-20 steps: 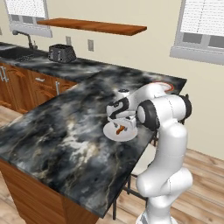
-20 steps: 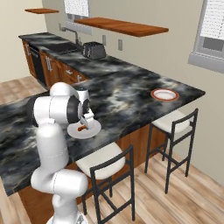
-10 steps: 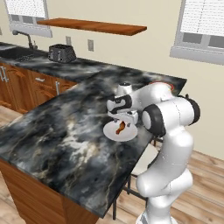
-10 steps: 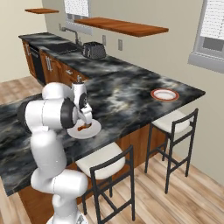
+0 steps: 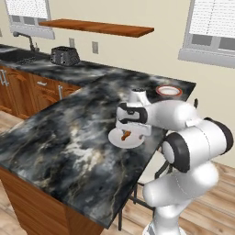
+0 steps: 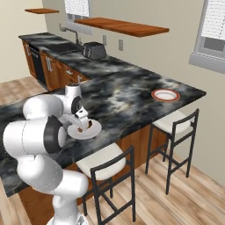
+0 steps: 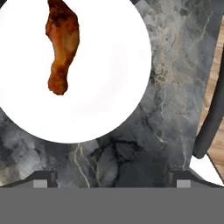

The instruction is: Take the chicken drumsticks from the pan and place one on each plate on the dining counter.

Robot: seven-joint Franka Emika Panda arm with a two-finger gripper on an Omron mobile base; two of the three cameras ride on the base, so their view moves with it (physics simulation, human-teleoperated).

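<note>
Drumstick (image 7: 61,48) lying on white plate (image 7: 109,87) near bench (image 5: 59,137) front edge, jaws released and empty above it, red-rimmed plate (image 5: 169,91) near far corner

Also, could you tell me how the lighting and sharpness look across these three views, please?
Left base view: even, soft light, no glare, slightly soft edges; the plain plate casts only a faint shadow on the dining counter. Right base view: equally flat, with the stools dropping no visible floor shadows. Hand view: the plate reads blown-out white, and the drumstick stays fairly sharp.
</note>
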